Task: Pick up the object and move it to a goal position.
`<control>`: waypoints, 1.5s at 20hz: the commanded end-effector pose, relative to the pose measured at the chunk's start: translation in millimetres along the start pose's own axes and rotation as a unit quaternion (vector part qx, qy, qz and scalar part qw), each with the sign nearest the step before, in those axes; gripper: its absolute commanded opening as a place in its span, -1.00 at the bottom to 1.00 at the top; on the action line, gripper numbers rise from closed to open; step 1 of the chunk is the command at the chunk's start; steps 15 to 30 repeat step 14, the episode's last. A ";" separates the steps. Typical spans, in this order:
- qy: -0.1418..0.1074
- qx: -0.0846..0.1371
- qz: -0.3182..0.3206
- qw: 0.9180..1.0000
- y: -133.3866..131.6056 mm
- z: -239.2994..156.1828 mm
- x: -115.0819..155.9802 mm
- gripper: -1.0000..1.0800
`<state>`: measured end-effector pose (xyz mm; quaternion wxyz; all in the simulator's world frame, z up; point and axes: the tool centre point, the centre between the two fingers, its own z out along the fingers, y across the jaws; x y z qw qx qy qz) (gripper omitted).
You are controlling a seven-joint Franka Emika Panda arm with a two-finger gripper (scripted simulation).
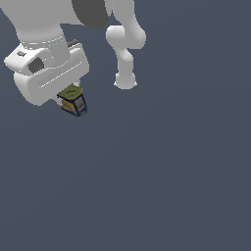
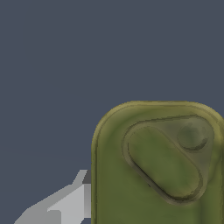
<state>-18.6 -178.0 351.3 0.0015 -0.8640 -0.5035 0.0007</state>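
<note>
I have the hand closed on the object, so I should carry it smoothly toward the goal, avoiding jerks that could loosen the grip.

Light is flat and even, with a uniform slate-grey background and no cast shadows or glare. The glossless white robot arm shades softly grey underneath, suggesting light from above. Edges look jagged and low-resolution; the small olive-topped boxy block appears smeared close to the wrist camera.
</note>
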 end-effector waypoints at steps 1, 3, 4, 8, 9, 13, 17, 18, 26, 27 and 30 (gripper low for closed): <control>0.000 -0.002 0.000 1.000 5.9 -15.2 -1.9 -1.00; 0.000 -0.002 0.000 1.000 9.4 -22.9 -3.1 -1.00; 0.000 -0.002 0.000 1.000 10.9 -26.2 -3.5 -1.00; 0.000 -0.002 0.000 1.000 15.4 -35.7 -4.9 -1.00; 0.000 -0.002 0.000 1.000 16.2 -37.2 -5.1 -1.00; 0.000 -0.002 0.000 1.000 17.9 -39.8 -5.4 -1.00; 0.000 -0.002 0.000 1.000 18.0 -39.9 -5.4 -1.00; 0.000 -0.002 0.000 1.000 18.0 -39.9 -5.4 -1.00; 0.000 -0.002 0.000 1.000 18.0 -39.9 -5.4 -1.00; 0.000 -0.002 0.000 1.000 18.0 -39.9 -5.4 -1.00; 0.000 -0.002 0.000 1.000 18.0 -39.9 -5.4 -1.00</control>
